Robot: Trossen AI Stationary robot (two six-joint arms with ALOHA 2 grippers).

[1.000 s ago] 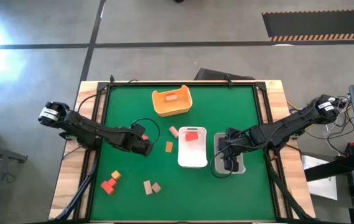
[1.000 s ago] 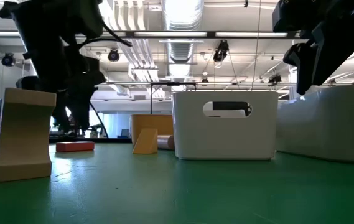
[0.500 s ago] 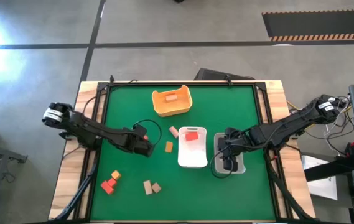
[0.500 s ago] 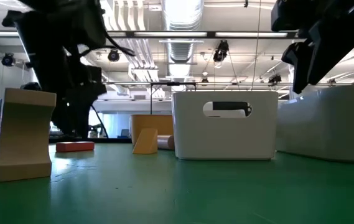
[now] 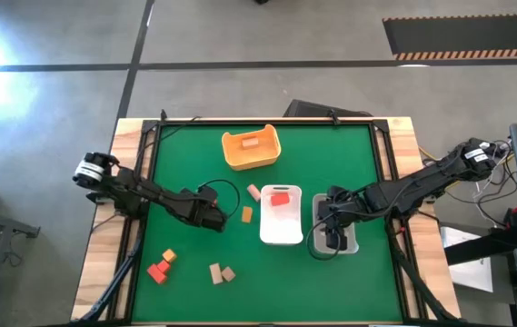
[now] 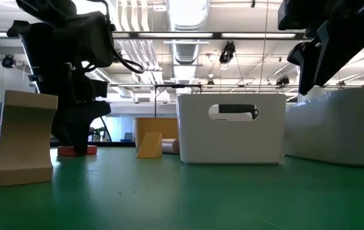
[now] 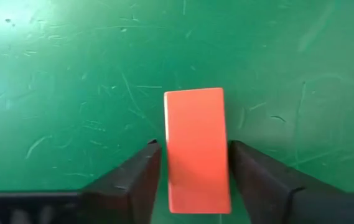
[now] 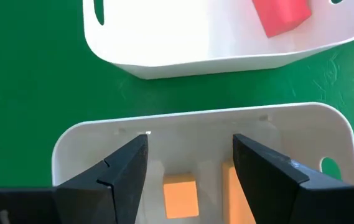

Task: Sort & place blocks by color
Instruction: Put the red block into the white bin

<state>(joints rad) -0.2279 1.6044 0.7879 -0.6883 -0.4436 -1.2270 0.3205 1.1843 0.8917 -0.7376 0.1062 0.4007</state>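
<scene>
An orange-red bar (image 7: 194, 124) lies flat on the green table and shows low in the low view (image 6: 79, 151). My left gripper (image 7: 193, 148) is open and low over it, one finger on either side and close to its long sides; in the high view the gripper (image 5: 214, 218) hides the bar. My right gripper (image 8: 189, 140) is open and holds nothing above the right-hand tray (image 5: 335, 238), where two orange blocks (image 8: 181, 198) lie. A red block (image 5: 279, 199) lies in the white tray (image 5: 281, 232).
A yellow-orange tub (image 5: 251, 148) with one block stands near the far edge. Loose blocks lie on the table: orange (image 5: 246, 214), pinkish (image 5: 253, 192), orange and red (image 5: 160, 265) near left, two tan (image 5: 222, 272) near the front. A cable loops beside the left gripper.
My left gripper has come down toward the table and now stands around the orange-red bar, which has not moved. The left arm's rear part has shifted slightly toward the table.
</scene>
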